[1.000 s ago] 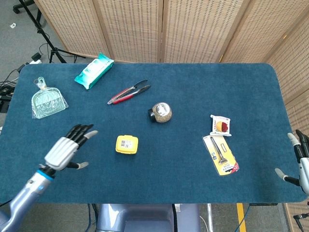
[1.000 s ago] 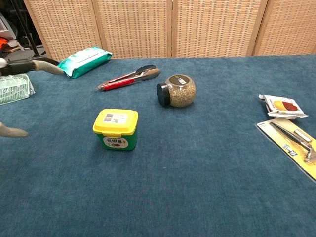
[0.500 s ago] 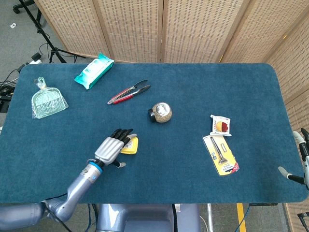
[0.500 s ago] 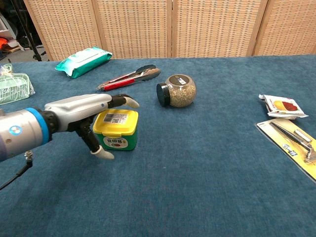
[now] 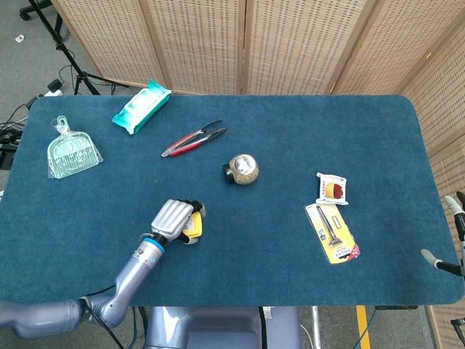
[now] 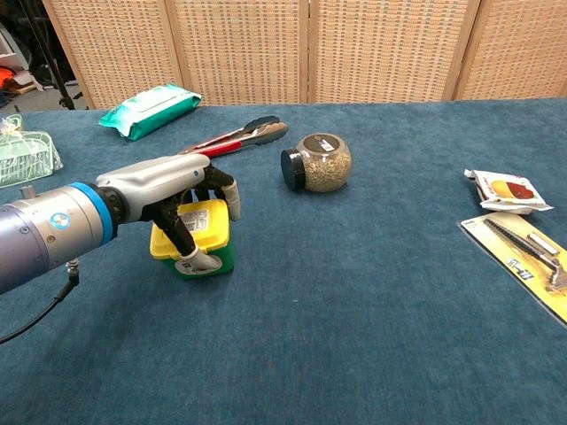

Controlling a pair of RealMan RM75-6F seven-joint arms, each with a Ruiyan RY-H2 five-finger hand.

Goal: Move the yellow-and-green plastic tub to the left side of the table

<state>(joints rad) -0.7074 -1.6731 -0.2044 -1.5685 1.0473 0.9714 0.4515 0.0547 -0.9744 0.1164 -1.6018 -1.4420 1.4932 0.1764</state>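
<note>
A yellow-lidded, green-bodied plastic tub (image 6: 202,237) sits on the dark blue felt table (image 6: 354,310), under a silver-and-black hand (image 6: 182,199) with a blue wrist band.

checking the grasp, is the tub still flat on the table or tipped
Tipped. In the chest view the yellow-and-green tub leans in the left robot hand, its lid slanted; whether its base touches the table is unclear.

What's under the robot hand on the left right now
The yellow-and-green tub. The left robot hand grips it from the side, fingers curled around it. Part of the yellow lid and green base shows; the label on top is mostly covered, and the tub looks tilted on the blue table.
</note>
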